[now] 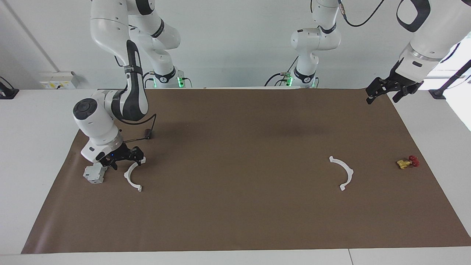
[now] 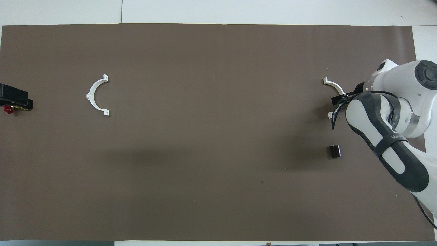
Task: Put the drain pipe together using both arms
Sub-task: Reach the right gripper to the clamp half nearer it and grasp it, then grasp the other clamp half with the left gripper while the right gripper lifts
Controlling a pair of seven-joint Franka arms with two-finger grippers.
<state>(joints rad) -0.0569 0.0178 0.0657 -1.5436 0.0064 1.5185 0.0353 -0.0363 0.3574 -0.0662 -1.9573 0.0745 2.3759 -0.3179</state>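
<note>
One white half-ring [image 1: 129,179] lies on the brown mat at the right arm's end, beside a grey block. My right gripper [image 1: 125,161] is low over the middle of this half-ring, fingers apart, holding nothing. In the overhead view the right arm covers the middle of that half-ring [image 2: 333,85]. The other half-ring [image 1: 345,173] lies alone toward the left arm's end and shows whole in the overhead view [image 2: 96,96]. My left gripper [image 1: 384,96] hangs open and empty, high over the mat's edge; in the overhead view it [image 2: 15,98] covers part of the valve.
A grey boxy block [image 1: 95,173] sits next to the right gripper. A small brass valve with a red handle [image 1: 407,162] lies near the mat's edge at the left arm's end. A small dark block [image 2: 335,151] lies nearer the robots than the right gripper.
</note>
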